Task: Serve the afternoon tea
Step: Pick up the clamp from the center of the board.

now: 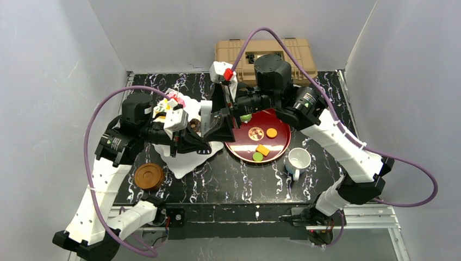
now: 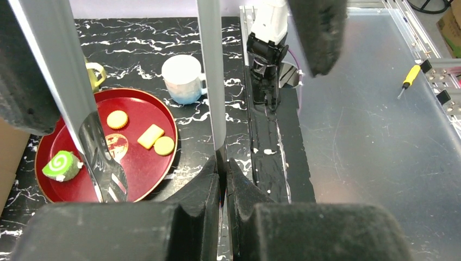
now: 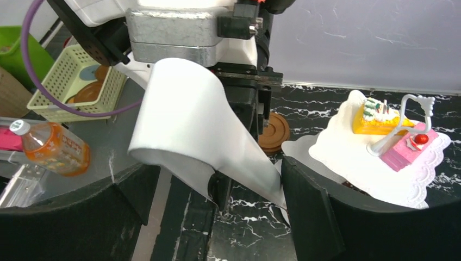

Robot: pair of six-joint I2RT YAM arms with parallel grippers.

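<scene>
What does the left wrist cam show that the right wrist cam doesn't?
Only left wrist: the dark red tray with the green roll on it, the white mug, a yellow-handled screwdriver.
Only right wrist: the white stand carrying a yellow cake and a pink cake, a brown coaster, a basket, an orange bottle.
Both: the black marbled table and, it seems, the tongs.
</scene>
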